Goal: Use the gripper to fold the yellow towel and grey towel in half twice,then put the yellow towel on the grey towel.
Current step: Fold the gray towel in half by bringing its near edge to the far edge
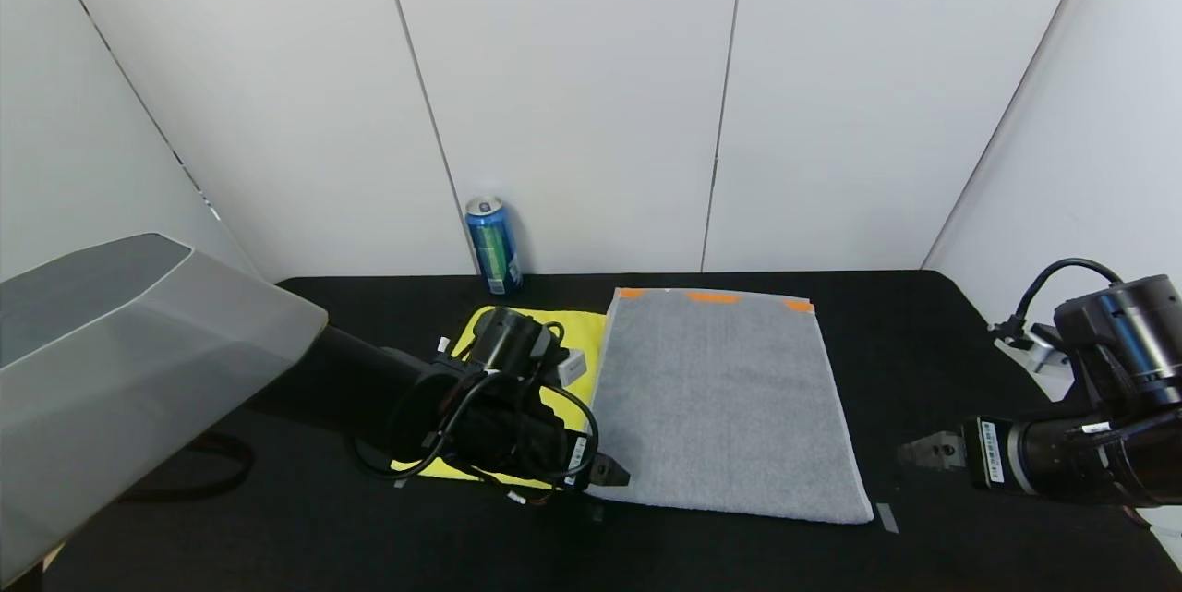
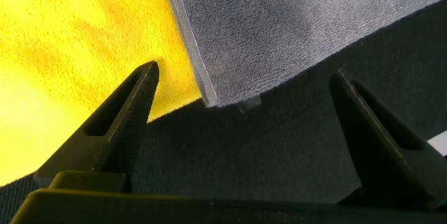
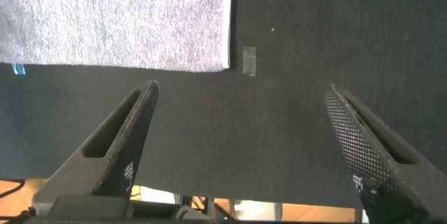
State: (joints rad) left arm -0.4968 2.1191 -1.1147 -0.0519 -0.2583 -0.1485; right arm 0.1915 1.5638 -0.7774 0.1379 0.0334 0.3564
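Note:
The grey towel (image 1: 729,403) lies flat in the middle of the black table, with orange patches along its far edge. The yellow towel (image 1: 580,333) lies just to its left, mostly hidden under my left arm. My left gripper (image 1: 617,478) is open and empty, low over the table at the grey towel's near left corner (image 2: 216,97). In the left wrist view the yellow towel (image 2: 84,35) lies beside that corner. My right gripper (image 1: 910,453) is open and empty, off the grey towel's near right corner (image 3: 209,60).
A blue drink can (image 1: 493,246) stands at the back of the table against the white wall. Small tape marks (image 1: 886,516) sit near the grey towel's corners. The table's near edge shows in the right wrist view (image 3: 230,199).

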